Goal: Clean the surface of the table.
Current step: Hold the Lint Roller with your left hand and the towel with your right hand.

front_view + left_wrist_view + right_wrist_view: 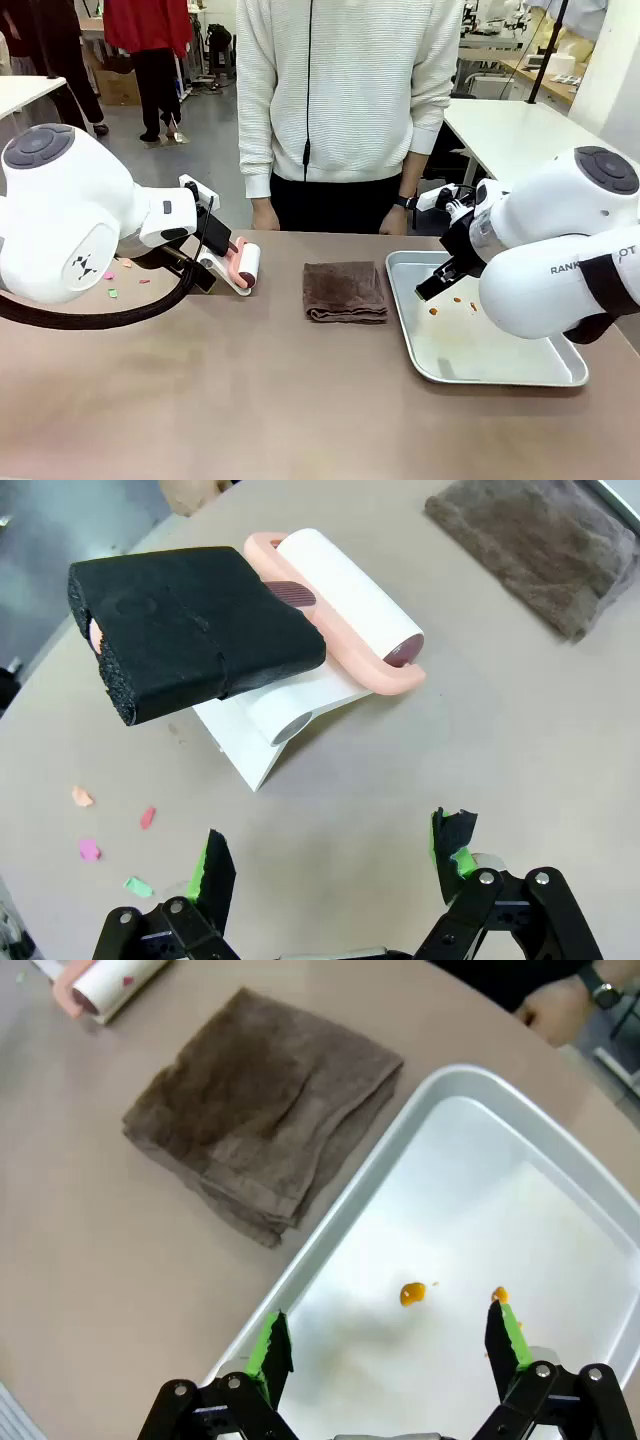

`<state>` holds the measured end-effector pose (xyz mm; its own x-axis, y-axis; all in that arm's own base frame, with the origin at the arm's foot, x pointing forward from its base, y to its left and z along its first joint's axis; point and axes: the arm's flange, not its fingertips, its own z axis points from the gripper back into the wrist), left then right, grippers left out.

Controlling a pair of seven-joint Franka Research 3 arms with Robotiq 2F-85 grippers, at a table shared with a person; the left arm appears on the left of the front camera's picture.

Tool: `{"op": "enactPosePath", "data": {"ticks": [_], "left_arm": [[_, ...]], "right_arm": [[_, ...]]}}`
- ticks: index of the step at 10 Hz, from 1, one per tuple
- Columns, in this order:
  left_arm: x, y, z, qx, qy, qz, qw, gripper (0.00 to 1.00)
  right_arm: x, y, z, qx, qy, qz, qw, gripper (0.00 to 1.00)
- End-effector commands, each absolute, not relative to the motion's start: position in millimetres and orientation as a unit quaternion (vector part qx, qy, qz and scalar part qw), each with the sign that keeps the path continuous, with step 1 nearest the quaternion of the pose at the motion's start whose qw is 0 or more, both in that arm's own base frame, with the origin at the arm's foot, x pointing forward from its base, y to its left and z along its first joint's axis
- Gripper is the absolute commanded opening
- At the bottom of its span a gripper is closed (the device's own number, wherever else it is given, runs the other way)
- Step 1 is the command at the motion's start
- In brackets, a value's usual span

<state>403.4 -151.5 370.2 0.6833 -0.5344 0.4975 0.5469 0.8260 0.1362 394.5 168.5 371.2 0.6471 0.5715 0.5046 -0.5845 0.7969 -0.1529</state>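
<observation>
Taupe table; "RANK" on white right arm; left jaws, right jaws spread.

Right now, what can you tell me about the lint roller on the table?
The lint roller has a white paper roll in a salmon-pink frame, with a dark red end cap. A block of black foam wraps its handle. It rests tilted on a white wedge-shaped stand on the table, left of the folded brown towel. The open left gripper hovers near it without touching.
</observation>
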Motion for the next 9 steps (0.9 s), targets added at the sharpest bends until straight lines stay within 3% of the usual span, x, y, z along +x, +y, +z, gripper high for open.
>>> {"op": "enactPosePath", "data": {"ticks": [1, 9], "left_arm": [[403.4, -151.5, 370.3, -0.012, -0.267, -0.295, 0.917, 1.00], [403.4, -151.5, 370.3, -0.012, -0.267, -0.295, 0.917, 1.00]], "right_arm": [[394.5, 168.5, 371.3, 0.012, -0.274, 0.318, 0.907, 1.00], [394.5, 168.5, 371.3, 0.012, -0.274, 0.318, 0.907, 1.00]]}}
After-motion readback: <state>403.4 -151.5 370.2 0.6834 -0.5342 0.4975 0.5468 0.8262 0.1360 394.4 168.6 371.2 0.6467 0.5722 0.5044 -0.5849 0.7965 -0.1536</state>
